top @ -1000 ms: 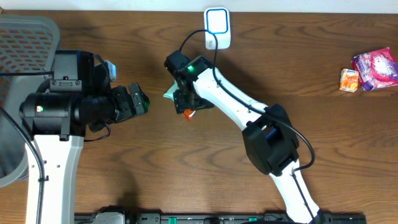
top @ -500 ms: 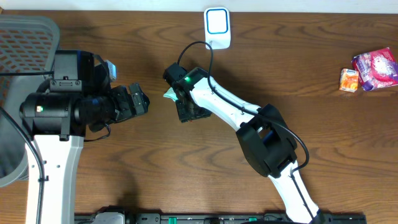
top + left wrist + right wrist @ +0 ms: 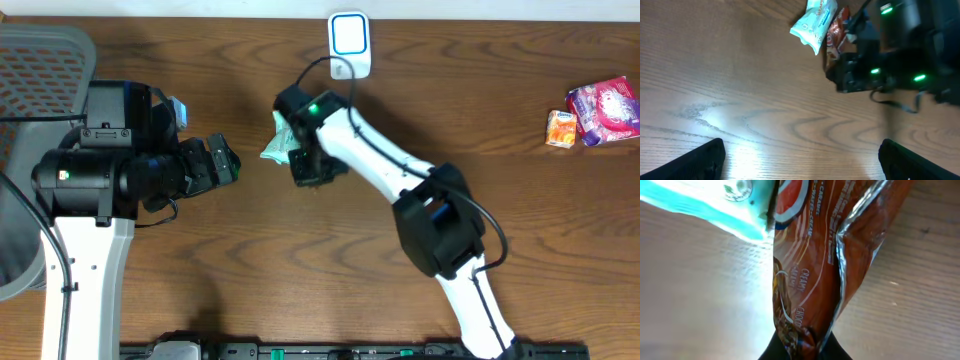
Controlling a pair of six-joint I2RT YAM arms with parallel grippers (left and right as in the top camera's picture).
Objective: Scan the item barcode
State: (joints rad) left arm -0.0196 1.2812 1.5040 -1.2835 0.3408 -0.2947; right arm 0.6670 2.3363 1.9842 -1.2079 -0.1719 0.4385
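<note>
The right gripper (image 3: 306,168) is closed on a brown snack wrapper (image 3: 810,280), its black fingertips pinching one narrow, gathered end of the pack. The wrapper is glossy, foil-like film, deeply creased, with a silvery fold running down one side, pale lettering and a red-and-blue oval mark near the far end. It sits at the middle of the table (image 3: 200,290), below the scanner (image 3: 350,44) and apart from it. Whether the pack rests on the wood or hangs just clear of it cannot be told.

A flat mint-green packet (image 3: 277,141) with a soft sheen and a crimped edge lies at the wrapper's far end and seems to touch it.

The scanner is a small white block with rounded corners and a blue-rimmed face, at the table's far edge.

The left gripper (image 3: 800,165) stands wide open over bare wood, its dark fingers (image 3: 705,159) at either lower corner of the left wrist view, facing the wrapper.

The table is dark brown wood with a swirling grain and a polished glare. Near its right edge a small orange carton (image 3: 563,128) touches a crinkled pink packet (image 3: 604,109). A gray mesh panel (image 3: 40,60) fills the upper left corner.
</note>
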